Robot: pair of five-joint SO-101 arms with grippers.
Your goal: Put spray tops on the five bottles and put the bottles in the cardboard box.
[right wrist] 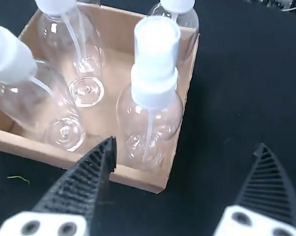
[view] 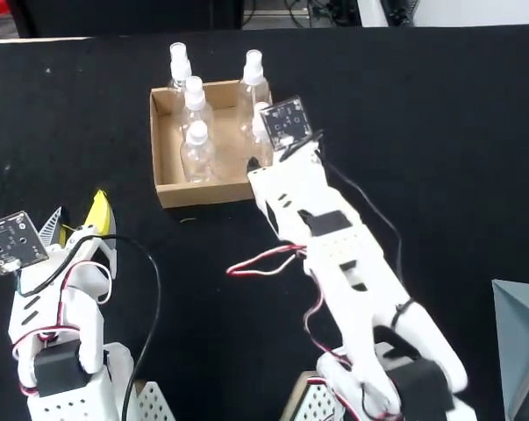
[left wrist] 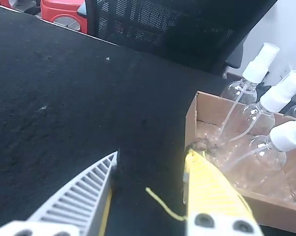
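Observation:
The cardboard box (view: 163, 149) sits at the table's far middle. Several clear bottles with white spray tops, such as one (view: 197, 145), stand in it. From the right wrist view, one capped bottle (right wrist: 150, 118) stands in the box's (right wrist: 184, 93) near corner, with two more (right wrist: 71, 49) (right wrist: 25, 98) beside it. My right gripper (right wrist: 186, 145) hangs open just above that corner with nothing in it. My left gripper (view: 75, 215) (left wrist: 151, 157) is open and empty over the mat, off the box's (left wrist: 189, 123) front left corner. Its fingers are grey (left wrist: 84, 196) and yellow (left wrist: 211, 196).
A grey-blue object (view: 520, 342) stands at the right edge. A red and white cable (view: 264, 260) loops beside the right arm (view: 334, 237). A black mesh chair (left wrist: 187, 24) stands beyond the table's far edge. Black mat lies open on the left and right.

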